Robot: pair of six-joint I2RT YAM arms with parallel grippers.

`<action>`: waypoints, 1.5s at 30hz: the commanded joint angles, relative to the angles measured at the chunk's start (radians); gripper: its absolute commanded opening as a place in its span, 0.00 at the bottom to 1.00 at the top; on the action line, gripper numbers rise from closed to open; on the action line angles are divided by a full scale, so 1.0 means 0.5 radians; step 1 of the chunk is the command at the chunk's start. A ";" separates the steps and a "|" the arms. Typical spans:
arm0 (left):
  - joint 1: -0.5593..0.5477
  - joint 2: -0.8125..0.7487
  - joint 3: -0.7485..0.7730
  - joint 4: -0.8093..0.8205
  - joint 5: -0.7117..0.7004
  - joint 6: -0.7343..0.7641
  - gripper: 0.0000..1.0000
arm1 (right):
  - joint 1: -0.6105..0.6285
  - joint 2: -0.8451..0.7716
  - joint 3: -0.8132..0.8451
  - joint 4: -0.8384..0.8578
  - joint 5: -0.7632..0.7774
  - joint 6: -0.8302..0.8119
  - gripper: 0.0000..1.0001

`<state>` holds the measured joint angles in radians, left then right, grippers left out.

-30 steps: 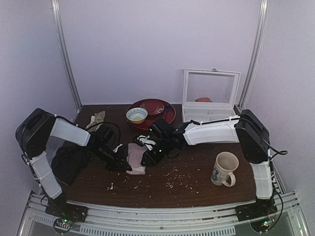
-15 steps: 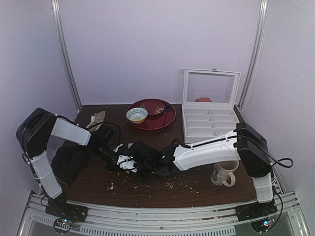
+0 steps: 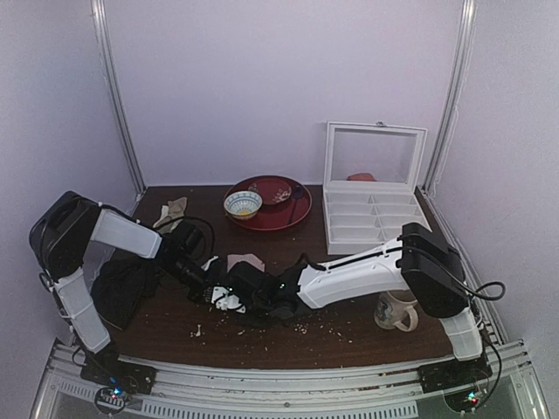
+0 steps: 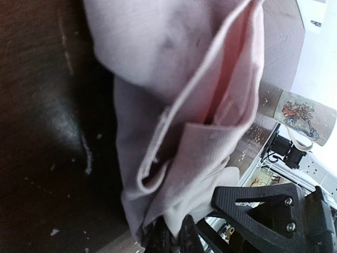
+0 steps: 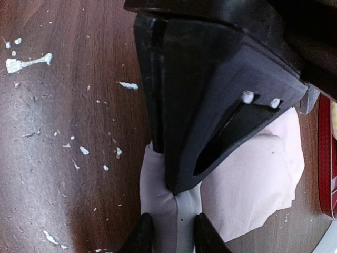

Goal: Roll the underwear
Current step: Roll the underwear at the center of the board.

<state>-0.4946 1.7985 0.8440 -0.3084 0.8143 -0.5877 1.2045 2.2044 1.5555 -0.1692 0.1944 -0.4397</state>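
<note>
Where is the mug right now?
Top view: the mug stands on the table, right side near the front edge, partly behind the right arm, in front of the white box.

The underwear [image 3: 245, 261] is lying at both pincers, passing between the tips of the left pincer [image 4: 174, 238] and again between those of the right pincer [image 5: 174, 234]. The mug [image 3: 397, 307] is standing well to their right, a cloth heap [image 3: 122, 284] sitting to their left, the bowl [image 3: 243, 204] resting on the plate [image 3: 297, 209] beyond them.
</note>
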 commanded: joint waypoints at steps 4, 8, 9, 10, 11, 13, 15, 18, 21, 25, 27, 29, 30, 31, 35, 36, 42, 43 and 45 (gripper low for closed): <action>-0.016 0.063 -0.033 -0.071 -0.085 -0.009 0.00 | 0.030 0.060 0.035 -0.022 0.077 -0.062 0.26; -0.017 0.063 -0.034 -0.067 -0.081 -0.011 0.00 | 0.053 0.076 0.031 0.001 0.114 -0.089 0.25; -0.017 0.063 -0.034 -0.067 -0.082 -0.011 0.00 | 0.056 0.072 0.029 0.004 0.124 -0.092 0.25; -0.017 0.063 -0.035 -0.070 -0.084 -0.011 0.00 | 0.058 0.060 0.020 0.020 0.140 -0.093 0.25; -0.016 0.065 -0.037 -0.070 -0.084 -0.012 0.00 | 0.065 0.042 0.003 0.049 0.146 -0.096 0.25; -0.015 0.064 -0.042 -0.068 -0.085 -0.014 0.00 | 0.072 0.013 -0.016 0.076 0.152 -0.097 0.25; -0.017 0.066 -0.044 -0.064 -0.082 -0.015 0.00 | 0.076 -0.005 -0.029 0.101 0.151 -0.101 0.25; -0.015 0.066 -0.042 -0.064 -0.082 -0.015 0.00 | 0.077 0.026 0.018 0.051 0.136 -0.113 0.25; -0.017 0.066 -0.038 -0.067 -0.079 -0.018 0.00 | 0.079 0.060 0.041 0.013 0.114 -0.107 0.24; -0.016 0.063 -0.037 -0.076 -0.081 -0.006 0.00 | 0.078 0.098 0.032 -0.010 0.083 -0.091 0.22; -0.017 0.066 -0.038 -0.079 -0.079 -0.005 0.00 | 0.077 0.119 0.031 -0.015 0.073 -0.089 0.20; -0.015 0.067 -0.036 -0.081 -0.076 -0.004 0.00 | 0.070 0.138 0.035 -0.031 0.057 -0.078 0.18; -0.017 0.066 -0.035 -0.084 -0.075 -0.004 0.00 | 0.068 0.149 0.047 -0.053 0.045 -0.074 0.17; -0.016 0.065 -0.034 -0.086 -0.073 -0.005 0.00 | 0.067 0.157 0.066 -0.081 0.035 -0.063 0.15; -0.017 0.064 -0.043 -0.089 -0.071 0.002 0.00 | 0.059 0.188 0.115 -0.138 0.016 -0.051 0.14; -0.016 0.063 -0.045 -0.088 -0.070 0.003 0.00 | 0.056 0.197 0.131 -0.163 0.008 -0.048 0.11; -0.017 0.060 -0.053 -0.080 -0.059 -0.007 0.00 | 0.051 0.188 0.131 -0.212 -0.043 -0.022 0.00; -0.017 0.059 -0.055 -0.075 -0.055 -0.008 0.00 | 0.051 0.184 0.132 -0.226 -0.058 -0.019 0.00; -0.015 0.048 -0.060 -0.071 -0.054 -0.023 0.00 | 0.051 0.162 0.125 -0.241 -0.085 -0.004 0.00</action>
<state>-0.4946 1.7992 0.8433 -0.3138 0.8200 -0.5880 1.2343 2.2486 1.6211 -0.2264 0.2268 -0.4664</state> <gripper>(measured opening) 0.022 0.040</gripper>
